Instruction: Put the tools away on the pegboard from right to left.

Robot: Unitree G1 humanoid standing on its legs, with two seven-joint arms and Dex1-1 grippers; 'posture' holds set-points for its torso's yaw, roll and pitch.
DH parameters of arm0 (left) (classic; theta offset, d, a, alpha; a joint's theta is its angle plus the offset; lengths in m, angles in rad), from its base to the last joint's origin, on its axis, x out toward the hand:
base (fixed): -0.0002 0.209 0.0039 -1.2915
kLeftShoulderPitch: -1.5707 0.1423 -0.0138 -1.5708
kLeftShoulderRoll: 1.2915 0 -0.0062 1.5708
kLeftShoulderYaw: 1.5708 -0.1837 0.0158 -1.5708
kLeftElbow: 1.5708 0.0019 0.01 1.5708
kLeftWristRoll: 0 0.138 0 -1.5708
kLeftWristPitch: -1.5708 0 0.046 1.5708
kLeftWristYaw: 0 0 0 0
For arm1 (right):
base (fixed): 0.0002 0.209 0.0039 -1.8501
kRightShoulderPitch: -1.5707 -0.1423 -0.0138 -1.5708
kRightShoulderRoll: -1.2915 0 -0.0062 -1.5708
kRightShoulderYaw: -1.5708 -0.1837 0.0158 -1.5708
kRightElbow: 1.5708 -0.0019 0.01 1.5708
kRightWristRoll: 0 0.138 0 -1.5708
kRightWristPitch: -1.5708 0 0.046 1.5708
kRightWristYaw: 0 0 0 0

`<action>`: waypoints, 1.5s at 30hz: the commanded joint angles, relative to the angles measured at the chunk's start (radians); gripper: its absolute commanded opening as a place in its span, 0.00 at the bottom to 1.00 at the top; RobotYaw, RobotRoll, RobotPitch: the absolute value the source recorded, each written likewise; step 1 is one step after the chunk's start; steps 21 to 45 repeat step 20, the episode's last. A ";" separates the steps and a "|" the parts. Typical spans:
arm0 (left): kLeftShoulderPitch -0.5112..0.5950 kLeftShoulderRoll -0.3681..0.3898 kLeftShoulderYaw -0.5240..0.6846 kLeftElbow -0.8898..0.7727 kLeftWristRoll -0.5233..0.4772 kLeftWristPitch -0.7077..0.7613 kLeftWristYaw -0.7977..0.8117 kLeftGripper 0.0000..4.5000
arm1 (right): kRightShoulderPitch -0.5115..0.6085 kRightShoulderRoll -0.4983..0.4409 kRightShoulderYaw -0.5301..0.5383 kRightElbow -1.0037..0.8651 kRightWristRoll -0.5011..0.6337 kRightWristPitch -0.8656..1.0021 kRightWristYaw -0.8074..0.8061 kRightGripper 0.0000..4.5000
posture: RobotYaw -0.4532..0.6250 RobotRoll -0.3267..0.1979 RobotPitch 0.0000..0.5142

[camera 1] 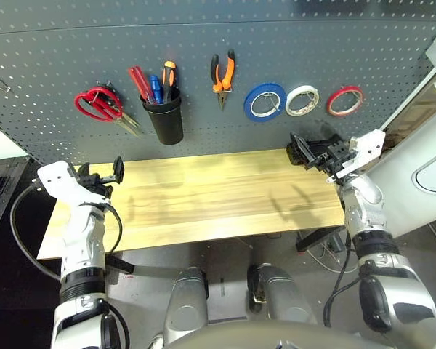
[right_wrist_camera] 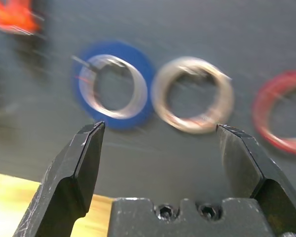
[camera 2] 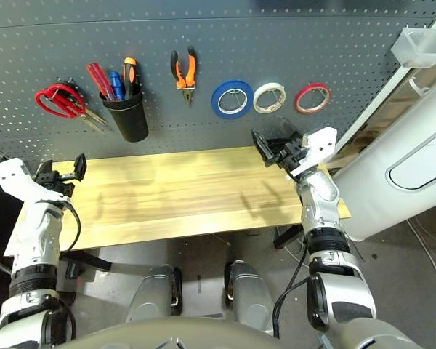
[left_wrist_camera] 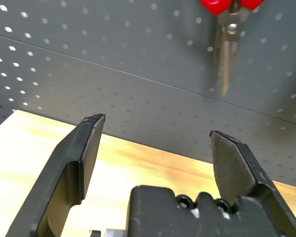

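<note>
- While my left gripper (left_wrist_camera: 157, 126) stands open over the worktop (camera 1: 211, 196)'s left end, the red-handled scissors (camera 1: 102, 104) hang left on the pegboard (camera 1: 203, 54).
- My right gripper (right_wrist_camera: 160, 128) is open too, near the board.
- Screwdriver (camera 1: 140, 82): in the black cup (camera 1: 167, 122).
- Pliers (camera 1: 221, 76): mid-board.
- Red tape ring (camera 1: 345, 101): far right.

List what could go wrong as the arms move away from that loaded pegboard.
The left gripper, open just under the hanging red-handled scissors, might knock their downward-pointing blades if it rises.

The right gripper, also open, sits close below the white tape roll and could nudge it off its hook.

The black cup hangs full of tools, so a bump from a passing arm might spill them.
</note>
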 commanded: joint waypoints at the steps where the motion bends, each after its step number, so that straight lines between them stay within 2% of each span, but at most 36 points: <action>1: 0.015 -0.013 -0.001 0.041 0.026 -0.079 0.023 0.99 | 0.003 -0.003 -0.017 0.098 -0.071 -0.041 -0.183 1.00 | 0.45 0.62 0.12; 7: 0.025 -0.024 -0.002 0.061 0.020 -0.117 0.030 0.99 | -0.009 -0.011 0.009 0.172 -0.119 -0.049 -0.267 1.00 | 0.44 0.62 0.10; 14: 0.026 -0.024 0.002 0.090 0.018 -0.141 0.035 0.99 | -0.014 0.003 0.020 0.168 -0.114 -0.055 -0.252 1.00 | 0.43 0.62 0.10; 20: 0.030 -0.024 0.011 0.116 0.011 -0.170 0.042 0.99 | 0.002 0.011 0.021 0.161 -0.108 -0.061 -0.252 1.00 | 0.43 0.62 0.04; 45: 0.030 -0.024 0.011 0.116 0.011 -0.170 0.042 0.99 | 0.002 0.011 0.021 0.161 -0.108 -0.061 -0.252 1.00 | 0.43 0.62 0.04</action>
